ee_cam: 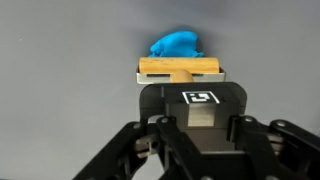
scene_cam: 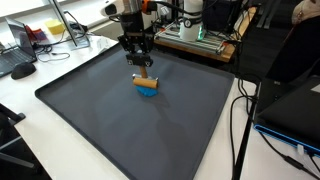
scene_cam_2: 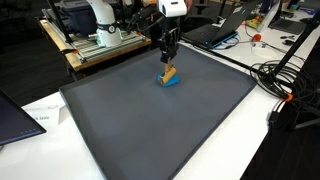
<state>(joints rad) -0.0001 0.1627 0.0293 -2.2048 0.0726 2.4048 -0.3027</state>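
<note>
Closest to the wrist camera, the gripper (ee_cam: 183,82) is clenched on a small wooden roller (ee_cam: 180,67). Its two fingers pinch a short handle at the middle of the roller, and the roller's long side lies crosswise to them. Just beyond the roller, touching its far edge, sits a crumpled bright-blue lump (ee_cam: 176,44). Whether the lump is fixed to the wood or only pressed under it cannot be told. Both exterior views show the arm standing nearly upright over the dark grey mat (scene_cam: 120,130), toward its far middle. The gripper (scene_cam: 141,66) points down, the wooden roller (scene_cam_2: 170,73) hangs tilted beneath it, and the blue lump (scene_cam_2: 172,81) rests on the mat directly below the wood. The step in hand looks like holding the roller low against the mat, with the blue lump at the contact point. Any next move calls for a firm pinch on the thin handle, so the tilted roller does not twist out, and for a steady height, so the lump neither drags loose nor gets crushed. Farther off, past the mat's edge, black cables (scene_cam_2: 285,80) trail over the white table (scene_cam: 20,110). A laptop (scene_cam_2: 15,115) lies at one corner, and lab equipment (scene_cam: 195,30) crowds the back.
</note>
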